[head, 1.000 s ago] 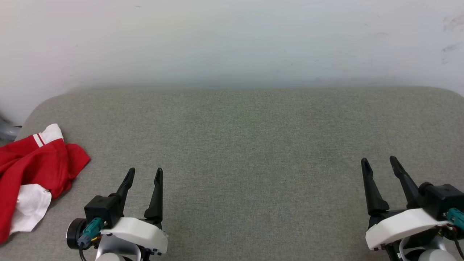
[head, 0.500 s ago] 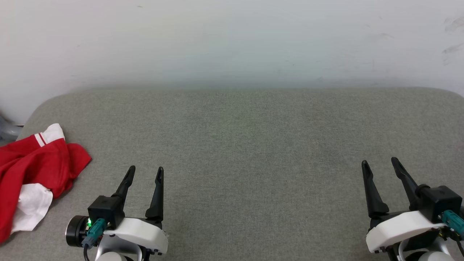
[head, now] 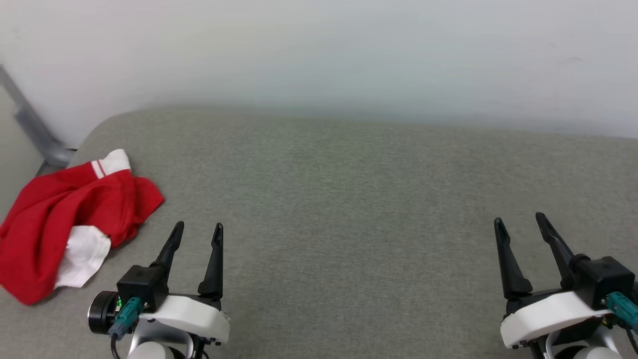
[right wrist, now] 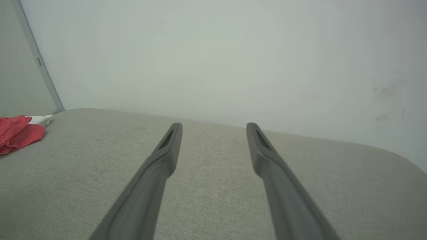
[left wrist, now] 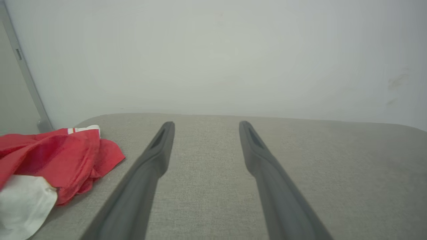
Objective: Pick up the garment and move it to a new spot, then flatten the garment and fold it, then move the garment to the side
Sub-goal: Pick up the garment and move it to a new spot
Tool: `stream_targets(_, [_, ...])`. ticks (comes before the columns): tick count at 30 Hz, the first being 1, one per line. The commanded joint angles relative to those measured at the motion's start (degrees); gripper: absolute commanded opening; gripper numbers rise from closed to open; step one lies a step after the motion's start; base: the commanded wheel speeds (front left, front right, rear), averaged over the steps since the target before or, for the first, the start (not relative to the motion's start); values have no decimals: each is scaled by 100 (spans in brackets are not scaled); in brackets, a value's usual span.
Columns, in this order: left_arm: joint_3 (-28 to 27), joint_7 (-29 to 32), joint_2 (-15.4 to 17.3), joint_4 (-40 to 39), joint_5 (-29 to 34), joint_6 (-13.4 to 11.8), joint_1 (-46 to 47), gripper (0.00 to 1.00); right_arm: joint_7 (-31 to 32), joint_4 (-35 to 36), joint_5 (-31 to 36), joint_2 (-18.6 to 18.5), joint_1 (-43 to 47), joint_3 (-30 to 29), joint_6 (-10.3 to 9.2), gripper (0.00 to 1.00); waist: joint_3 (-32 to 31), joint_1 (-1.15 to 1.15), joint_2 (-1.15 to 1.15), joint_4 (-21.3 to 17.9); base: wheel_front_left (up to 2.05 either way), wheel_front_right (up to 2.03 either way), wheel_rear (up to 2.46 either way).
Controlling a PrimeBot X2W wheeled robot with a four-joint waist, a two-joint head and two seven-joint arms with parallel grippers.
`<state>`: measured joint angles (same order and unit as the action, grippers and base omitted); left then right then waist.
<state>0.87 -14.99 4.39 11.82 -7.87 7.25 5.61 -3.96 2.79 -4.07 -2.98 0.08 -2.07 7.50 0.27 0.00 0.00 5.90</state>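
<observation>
The desk (head: 349, 199) lies bare from its middle to the right edge, so a pincer could pass anywhere there. A pale wall (head: 319, 50) closes off the whole far edge. The one obstacle on top is the crumpled garment (head: 65, 214) at the left edge, near the far-left corner, with a slanting grey bar (head: 35, 134) beyond that corner. The left pincer (head: 198, 227), spread wide, stands just right of the heap; the right pincer (head: 518, 218), also spread, has clear fabric all round.
</observation>
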Motion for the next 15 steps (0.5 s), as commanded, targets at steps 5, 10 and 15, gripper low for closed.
stream_targets(5, [-79,-25,-31,-10,-118,22,48,100,19,66,-65,15,36,69,-2,100,-5,0,0,475,0,0,0])
stream_targets(10, [-153,-20,-36,-14,-175,25,31,100,42,117,-78,15,55,148,-2,100,-8,0,0,856,0,0,0])
stream_targets(15, [-170,-20,-10,25,-250,28,32,100,28,133,-97,14,37,260,-2,100,-31,0,0,1407,0,0,0])
